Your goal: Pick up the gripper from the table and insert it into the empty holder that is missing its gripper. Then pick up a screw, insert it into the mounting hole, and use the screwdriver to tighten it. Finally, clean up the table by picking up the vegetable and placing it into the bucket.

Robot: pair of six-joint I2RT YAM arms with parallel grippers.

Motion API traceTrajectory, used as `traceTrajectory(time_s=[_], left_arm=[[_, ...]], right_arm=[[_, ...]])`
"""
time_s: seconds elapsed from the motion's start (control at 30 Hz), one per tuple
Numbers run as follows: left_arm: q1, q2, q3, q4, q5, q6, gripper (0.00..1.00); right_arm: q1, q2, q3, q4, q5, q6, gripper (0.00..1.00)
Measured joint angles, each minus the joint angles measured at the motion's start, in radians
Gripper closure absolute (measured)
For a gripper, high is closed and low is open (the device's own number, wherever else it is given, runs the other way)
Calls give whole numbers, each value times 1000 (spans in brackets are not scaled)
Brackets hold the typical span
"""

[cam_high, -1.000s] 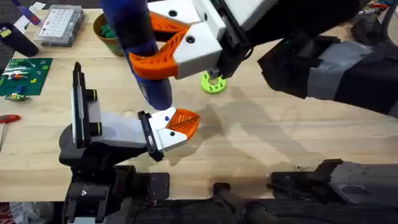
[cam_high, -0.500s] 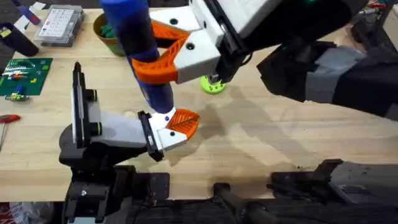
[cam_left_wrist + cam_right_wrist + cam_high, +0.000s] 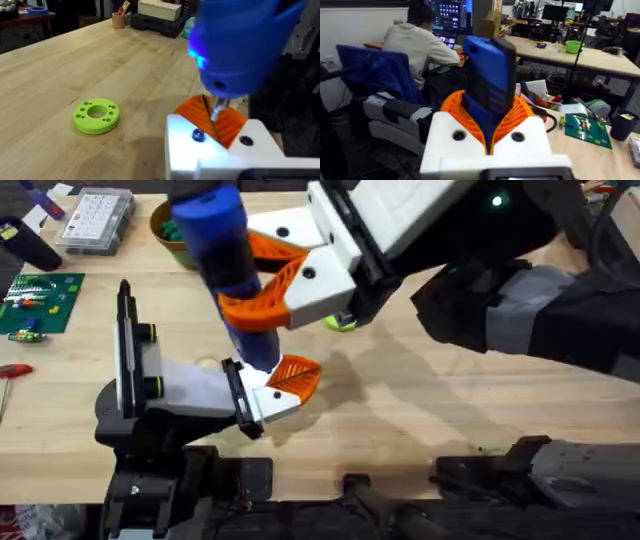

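My right gripper [image 3: 262, 288] reaches across the table, shut on the blue screwdriver [image 3: 228, 265], which stands tilted with its tip down. The tip [image 3: 216, 109] rests at the white and orange head of my left gripper [image 3: 283, 382], which lies low over the table. A dark screw [image 3: 198, 134] sits in one hole of that white finger block [image 3: 215, 157]. In the right wrist view the orange pads [image 3: 520, 112] clasp the screwdriver [image 3: 490, 85]. The orange-tan bucket [image 3: 165, 238] stands at the back, half hidden, with something green in it that I cannot identify. The vegetable is out of view.
A flat green disc [image 3: 96, 116] lies on the wood beside the left gripper, mostly covered from above [image 3: 343, 323]. At the far left are a clear compartment box [image 3: 95, 218], a green circuit board [image 3: 38, 300] and a red-handled tool [image 3: 12, 370].
My right gripper and the screwdriver have shifted slightly nearer and to the right, covering more of the green disc. The left arm has stayed still.
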Motion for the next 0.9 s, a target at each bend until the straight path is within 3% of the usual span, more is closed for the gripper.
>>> traceTrajectory(time_s=[0.9], left_arm=[[0, 0, 0, 0, 0, 0, 996]], right_arm=[[11, 0, 0, -13, 3, -37, 985]])
